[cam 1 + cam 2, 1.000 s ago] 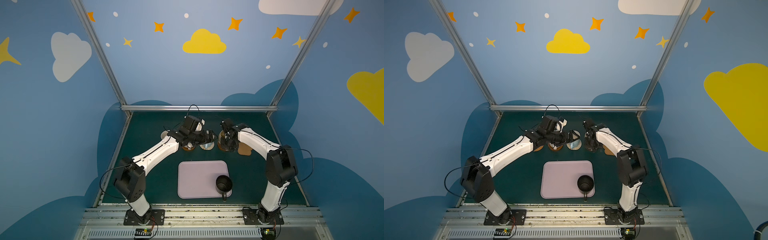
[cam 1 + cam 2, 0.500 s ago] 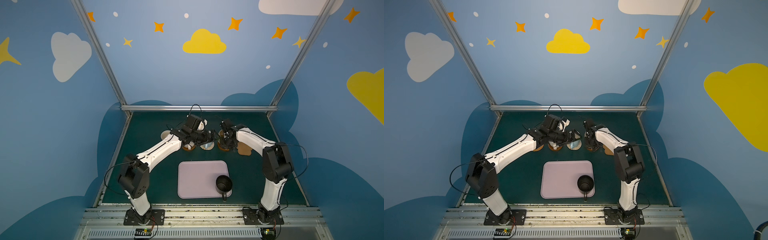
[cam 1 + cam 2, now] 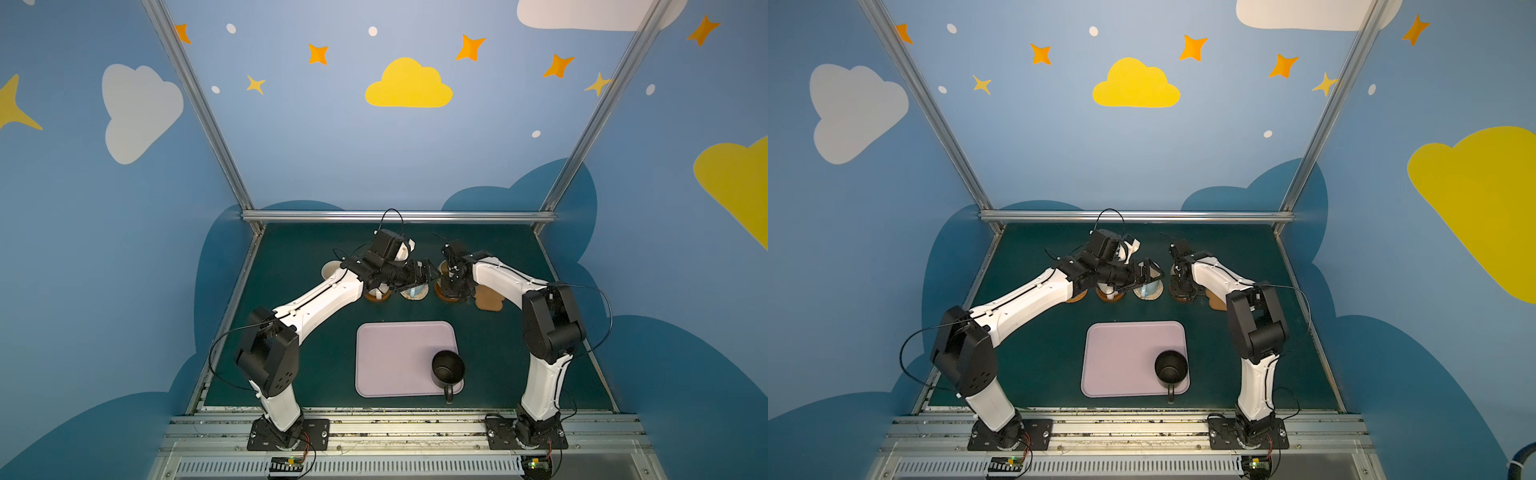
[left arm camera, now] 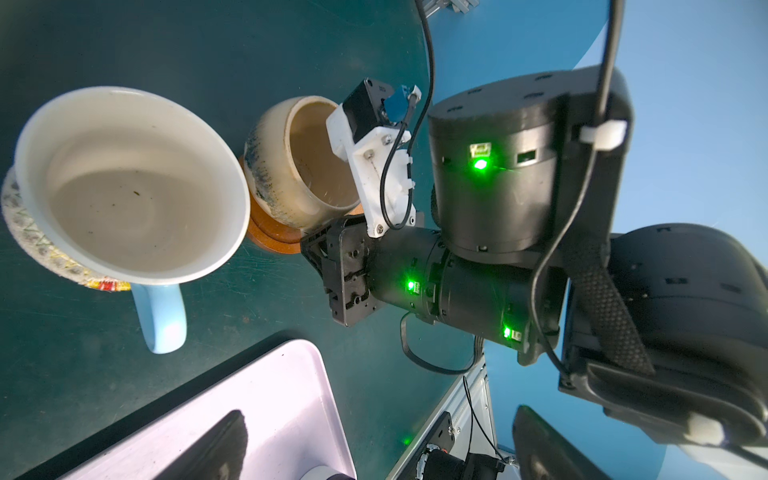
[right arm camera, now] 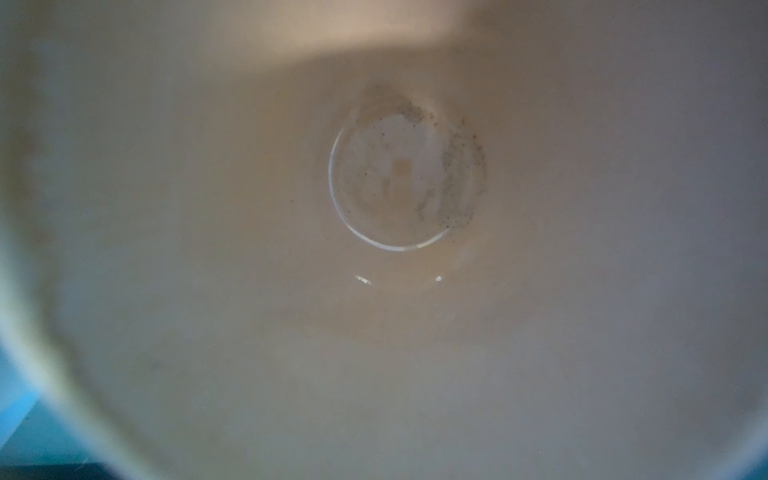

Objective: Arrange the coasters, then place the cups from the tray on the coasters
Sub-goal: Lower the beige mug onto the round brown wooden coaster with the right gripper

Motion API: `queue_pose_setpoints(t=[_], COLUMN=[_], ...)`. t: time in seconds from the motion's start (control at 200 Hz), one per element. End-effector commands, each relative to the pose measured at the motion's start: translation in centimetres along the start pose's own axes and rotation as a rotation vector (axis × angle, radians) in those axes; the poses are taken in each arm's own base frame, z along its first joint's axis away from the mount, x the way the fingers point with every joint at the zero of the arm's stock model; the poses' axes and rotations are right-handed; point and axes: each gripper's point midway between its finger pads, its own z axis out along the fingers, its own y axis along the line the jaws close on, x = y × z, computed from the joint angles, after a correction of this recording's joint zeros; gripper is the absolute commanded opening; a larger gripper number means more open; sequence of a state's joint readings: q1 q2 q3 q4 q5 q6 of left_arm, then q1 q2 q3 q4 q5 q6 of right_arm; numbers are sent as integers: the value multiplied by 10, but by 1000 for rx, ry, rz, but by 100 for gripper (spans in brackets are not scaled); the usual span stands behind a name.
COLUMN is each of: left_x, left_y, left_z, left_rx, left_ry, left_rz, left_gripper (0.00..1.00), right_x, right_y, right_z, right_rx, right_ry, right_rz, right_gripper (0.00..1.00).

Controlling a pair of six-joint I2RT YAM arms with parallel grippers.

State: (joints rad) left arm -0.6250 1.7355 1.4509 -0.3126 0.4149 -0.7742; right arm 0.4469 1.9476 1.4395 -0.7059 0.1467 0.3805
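Note:
Both top views show a row of coasters at the back. The light blue cup (image 4: 133, 187) stands on the whitish woven coaster (image 3: 413, 294). My left gripper (image 3: 428, 270) hovers open just above and beside it, holding nothing. The mustard yellow cup (image 4: 286, 166) sits on a dark-brown coaster (image 4: 270, 232). My right gripper (image 3: 451, 286) is shut at the cup's side, its fingers hidden. The right wrist view shows only the pale inside of this cup (image 5: 403, 178). The black cup (image 3: 448, 370) stands on the lilac tray (image 3: 390, 357). The paw-shaped cork coaster (image 3: 488, 301) is bare.
A cup (image 3: 331, 270) with a pale inside stands at the left end of the row, on a tan woven coaster (image 3: 1077, 297). Another dark-brown coaster (image 3: 377, 297) holds a cup mostly hidden under my left arm. The two grippers are close together over the row.
My left gripper has drifted slightly right, still open. My right arm's elbow has swung a little inward while its gripper stays at the mustard yellow cup.

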Motion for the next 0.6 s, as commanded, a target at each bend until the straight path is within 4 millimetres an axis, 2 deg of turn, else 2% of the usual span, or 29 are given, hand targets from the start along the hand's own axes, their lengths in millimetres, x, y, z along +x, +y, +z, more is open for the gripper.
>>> queue_pose_setpoints(t=[0.0, 0.31, 0.591], left_x=[2, 0, 2], left_y=[2, 1, 3], left_z=[5, 1, 2], left_rx=[1, -3, -5], left_ry=[12, -1, 2], left_rz=[2, 7, 1], left_gripper=[99, 99, 99], right_x=[-2, 9, -6], right_y=[-1, -2, -4], right_z=[-4, -8, -25], right_rx=[-6, -8, 19], right_ry=[-25, -21, -52], right_rz=[0, -1, -22], right_gripper=[0, 0, 0])
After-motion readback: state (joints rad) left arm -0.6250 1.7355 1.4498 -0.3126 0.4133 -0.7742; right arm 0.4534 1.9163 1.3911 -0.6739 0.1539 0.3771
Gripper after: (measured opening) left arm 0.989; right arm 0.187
